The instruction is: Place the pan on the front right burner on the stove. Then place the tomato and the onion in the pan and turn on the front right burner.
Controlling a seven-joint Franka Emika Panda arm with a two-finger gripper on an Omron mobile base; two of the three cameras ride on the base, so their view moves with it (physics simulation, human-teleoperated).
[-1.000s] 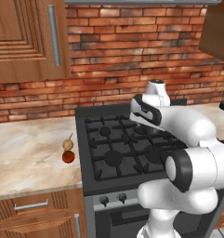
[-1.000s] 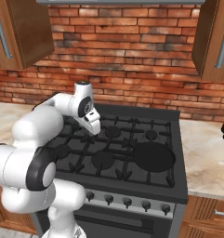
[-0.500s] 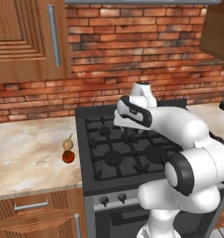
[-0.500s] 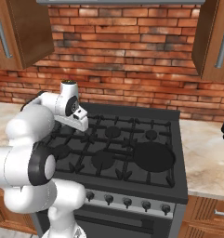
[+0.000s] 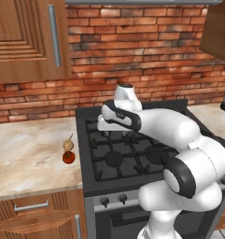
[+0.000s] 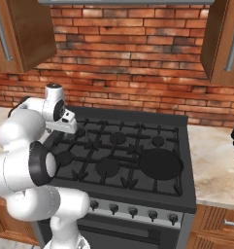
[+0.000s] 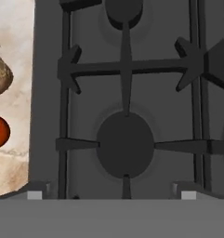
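Gripper (image 7: pixel 108 195) over left side of stove (image 5: pixel 132 154), jaws spread wide, nothing between. Tomato (image 5: pixel 68 158) & onion (image 5: pixel 67 145) just beside each other on counter (image 5: pixel 25 154), left of jaws. Pan (image 6: pixel 159 163) on front-right burner, well right of jaws.

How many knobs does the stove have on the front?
5 knobs show in the right base view, in a row along the stove front. The arm may hide another at the left end.
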